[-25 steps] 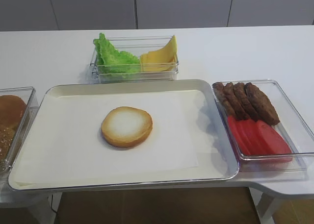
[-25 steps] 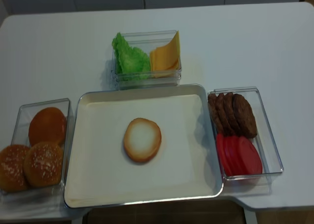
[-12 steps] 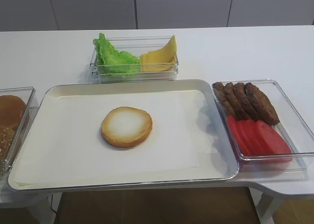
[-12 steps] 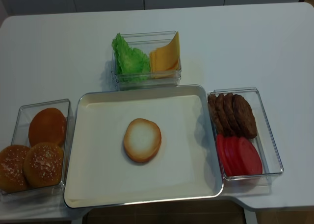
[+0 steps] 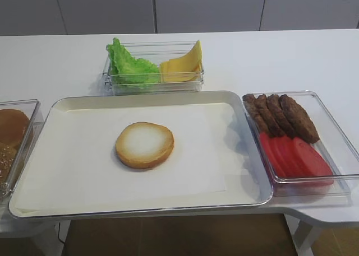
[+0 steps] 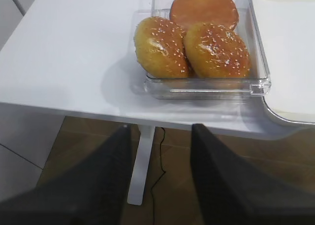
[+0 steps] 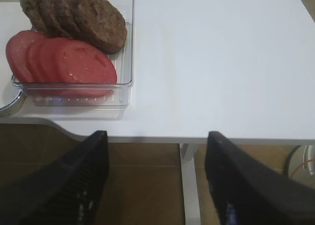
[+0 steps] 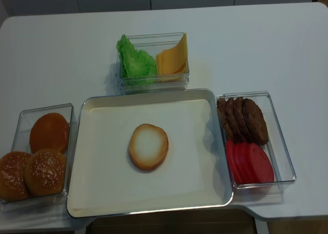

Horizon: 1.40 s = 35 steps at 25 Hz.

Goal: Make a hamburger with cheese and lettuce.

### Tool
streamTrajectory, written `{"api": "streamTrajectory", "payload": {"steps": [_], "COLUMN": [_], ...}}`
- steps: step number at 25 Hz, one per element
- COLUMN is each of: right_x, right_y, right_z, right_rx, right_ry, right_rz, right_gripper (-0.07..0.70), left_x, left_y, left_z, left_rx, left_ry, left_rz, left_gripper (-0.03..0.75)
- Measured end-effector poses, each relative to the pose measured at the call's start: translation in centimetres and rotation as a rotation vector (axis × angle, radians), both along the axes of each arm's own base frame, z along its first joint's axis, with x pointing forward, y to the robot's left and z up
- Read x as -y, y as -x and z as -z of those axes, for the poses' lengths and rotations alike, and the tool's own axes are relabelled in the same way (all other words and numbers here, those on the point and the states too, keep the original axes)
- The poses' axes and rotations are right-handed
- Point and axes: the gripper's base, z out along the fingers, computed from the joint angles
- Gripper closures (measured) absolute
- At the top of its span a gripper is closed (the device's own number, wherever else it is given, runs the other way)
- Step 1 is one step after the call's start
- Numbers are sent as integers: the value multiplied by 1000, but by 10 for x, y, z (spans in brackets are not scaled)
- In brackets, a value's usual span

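The hamburger is a single round bun half, cut face up, in the middle of the paper-lined tray; from above the bun half lies alone. Behind the tray a clear box holds the green ruffled lettuce on the left and the yellow cheese slices leaning on the right. Neither gripper shows in the high views. My left gripper hangs open just past the table's front edge, near the bun box. Off the table's right front edge, my right gripper is also open and holds nothing.
A clear box of whole buns stands left of the tray. To the tray's right, another clear box holds dark patties and red tomato slices. A table leg stands below the right front edge.
The bun box at the far left has not moved. The bun half, tray and other boxes have not moved.
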Motion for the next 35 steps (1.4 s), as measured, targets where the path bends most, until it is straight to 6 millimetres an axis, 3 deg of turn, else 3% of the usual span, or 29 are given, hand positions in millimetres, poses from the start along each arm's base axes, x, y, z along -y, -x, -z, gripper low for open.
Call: {"api": "streamTrajectory", "payload": {"steps": [35], "right_x": [0], "right_y": [0], "right_z": [0], "right_rx": [0], "right_ry": [0], "right_rz": [0], "right_gripper": [163], "left_x": [2], "left_y": [-8], "left_z": [4], "left_rx": [34], "left_ry": [4], "left_rz": [130], "left_gripper": [416]}}
